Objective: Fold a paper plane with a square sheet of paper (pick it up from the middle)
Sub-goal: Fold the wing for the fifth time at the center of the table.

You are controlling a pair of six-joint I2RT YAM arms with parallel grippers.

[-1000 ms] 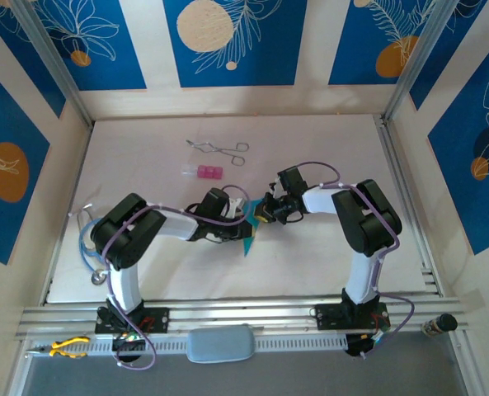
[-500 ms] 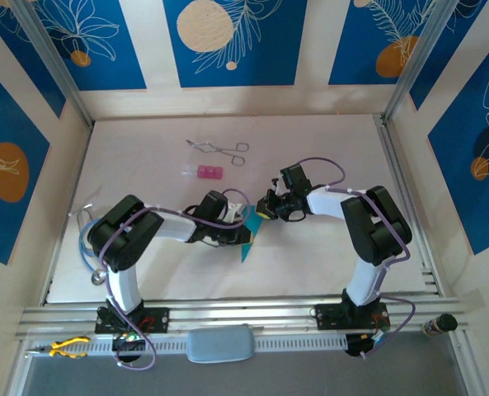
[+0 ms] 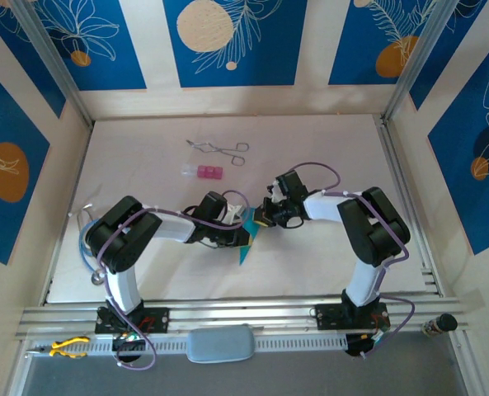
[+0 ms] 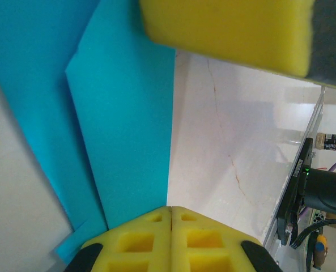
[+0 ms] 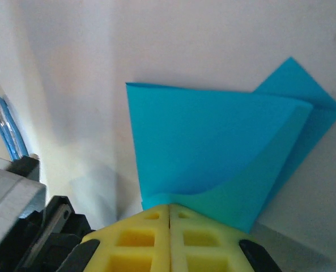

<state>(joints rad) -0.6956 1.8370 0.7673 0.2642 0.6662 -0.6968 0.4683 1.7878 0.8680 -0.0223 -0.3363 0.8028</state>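
Okay, mid-fold step: the left gripper pinches the paper while the right presses against it, and no finished plane shape yet. The left gripper [image 4: 170, 221] has its yellow pads pressed together with no gap. The cyan sheet [image 4: 122, 130] comes straight out from between them and runs away from the fingertips as a long doubled strip, one layer edge offset left of the other. The right gripper [image 5: 169, 220] is likewise shut, but moving with its fingertips against the sheet. Ahead of its fingertips the paper spreads as a broad triangular flap that curls up on the right, with a second corner poking out beyond it. In the left wrist view a yellow pad [image 4: 224, 34], probably the right gripper's, sits at the far end of the strip, so the two sets of fingertips are nearly nose to nose. From above, the paper's pointed end sticks out toward the arm bases, just below both fingertips. Cannot tell whether it rests on the table [image 3: 310, 272] or hangs just off it. The forceps [image 3: 219, 149] and pink block [image 3: 204, 172] lie well beyond the fingers. Judgement: a crease is being formed or set, roughly mid-task. The next move likely needs one gripper as anchor while the other brings the loose flap over and presses along the fold line. The layers look offset, so alignment is the risk.
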